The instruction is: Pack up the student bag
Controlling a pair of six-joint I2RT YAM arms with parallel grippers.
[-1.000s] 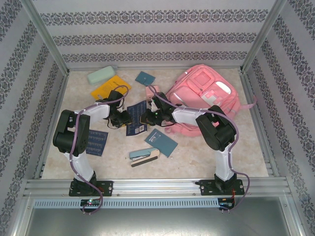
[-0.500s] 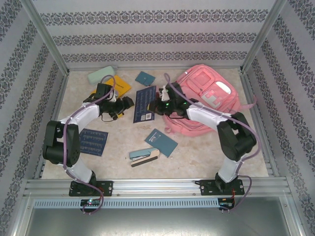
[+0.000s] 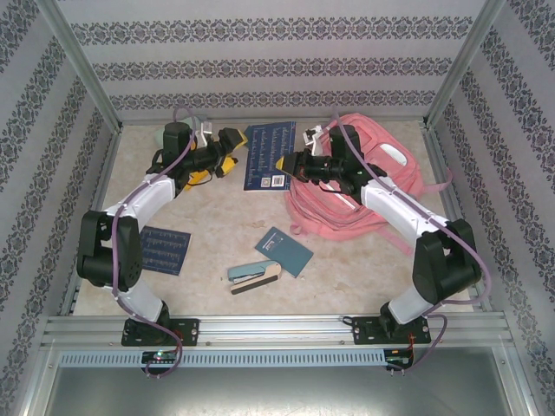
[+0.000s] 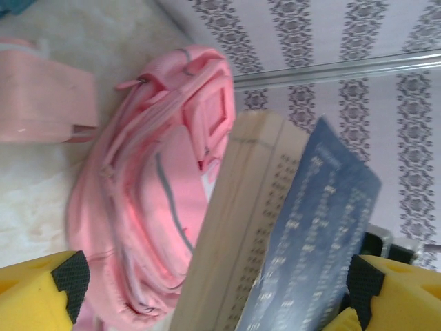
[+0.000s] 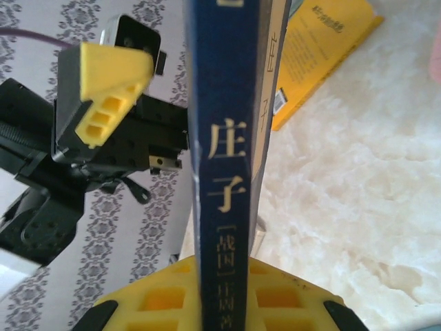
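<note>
a blue book [image 3: 264, 156] sits clamped at its near corner in the right gripper [image 3: 284, 165], with its far edge just ahead of the left gripper [image 3: 227, 149] and its pale page edge facing that gripper. gold characters run down its spine. a yellow book [image 5: 324, 48] lies flat on the marbled table [image 3: 364, 269] under the left gripper. well back from both grippers, toward the arm bases, lie a teal notebook [image 3: 284, 251] and, just beside it, a stapler [image 3: 254, 275]. a blue booklet [image 3: 165, 249] lies well behind the left gripper. striped wallpaper [image 3: 277, 61] rises beyond both grippers.
</note>
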